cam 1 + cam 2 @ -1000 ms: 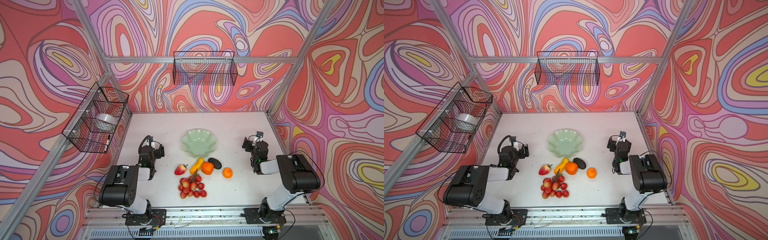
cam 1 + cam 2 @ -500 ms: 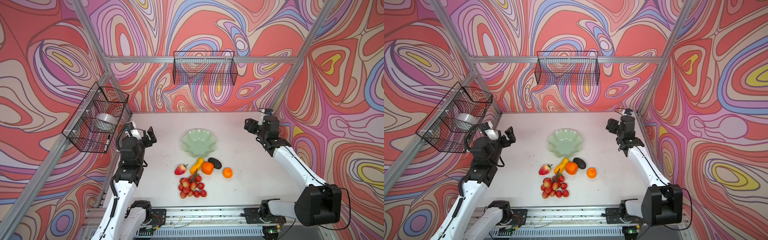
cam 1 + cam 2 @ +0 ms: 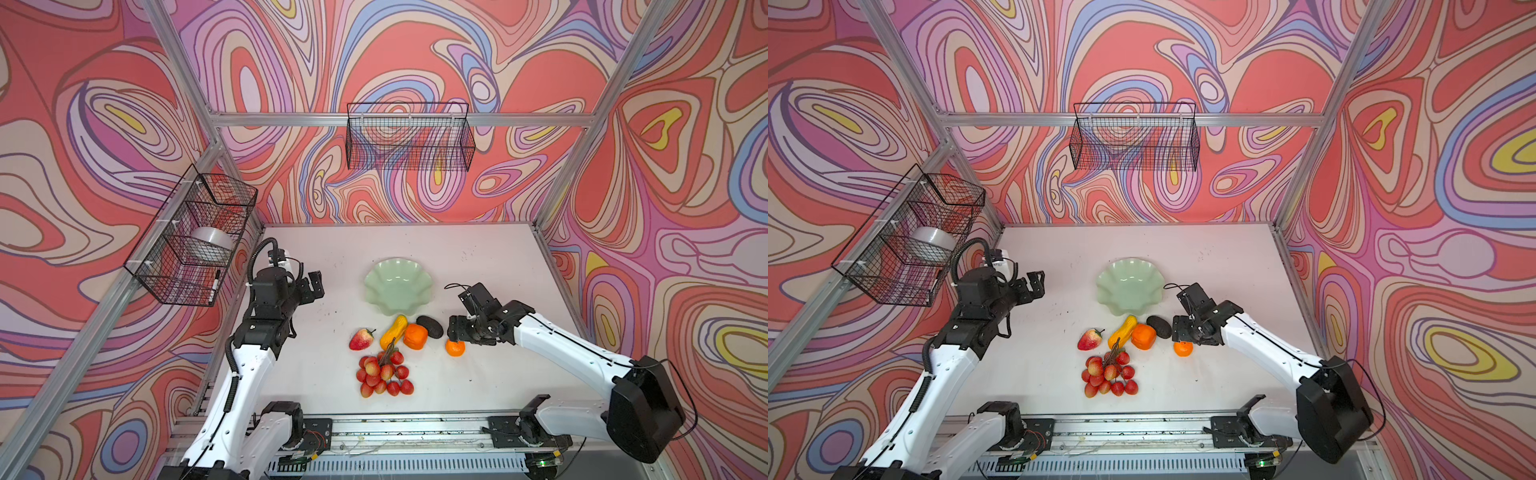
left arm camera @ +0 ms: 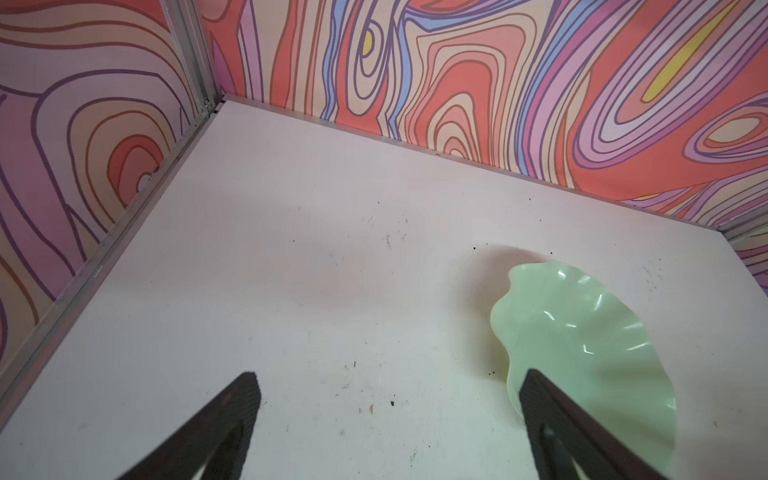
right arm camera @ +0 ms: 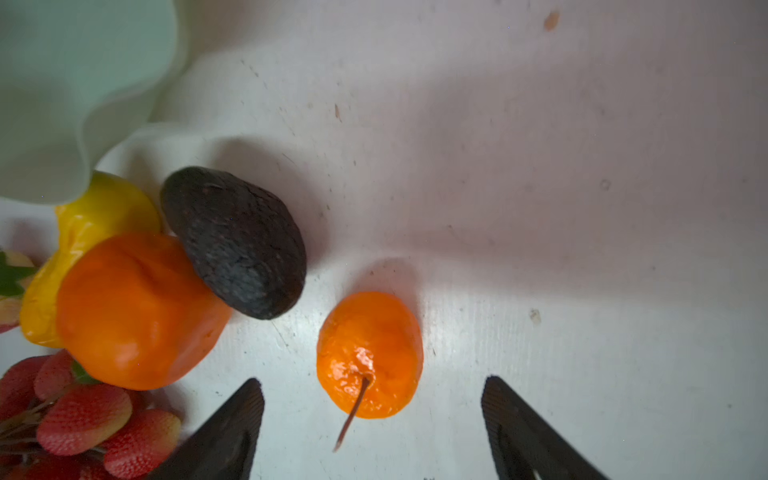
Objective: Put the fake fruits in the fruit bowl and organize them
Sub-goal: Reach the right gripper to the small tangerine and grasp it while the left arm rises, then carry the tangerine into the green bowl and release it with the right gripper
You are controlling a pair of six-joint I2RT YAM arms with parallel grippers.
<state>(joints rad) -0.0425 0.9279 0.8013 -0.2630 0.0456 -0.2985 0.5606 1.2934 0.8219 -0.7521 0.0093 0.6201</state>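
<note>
On the counter [image 3: 498, 257] near the fruit bowl [image 3: 398, 286], the round orange [image 5: 369, 353] lies unheld inside the wide-open right end effector [image 5: 372, 384]. Probably light, rigid and slick, it wants gripping across its middle. The left end effector [image 4: 388, 374] hangs open, empty.

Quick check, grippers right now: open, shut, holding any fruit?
Left gripper: open, holding nothing.
Right gripper: open, holding nothing; its jaws stand either side of the round orange, not closed on it.

You'll find no readable text, labels, brands or numbers anywhere: not on fruits, dish, arms, baskets or walls.
</note>
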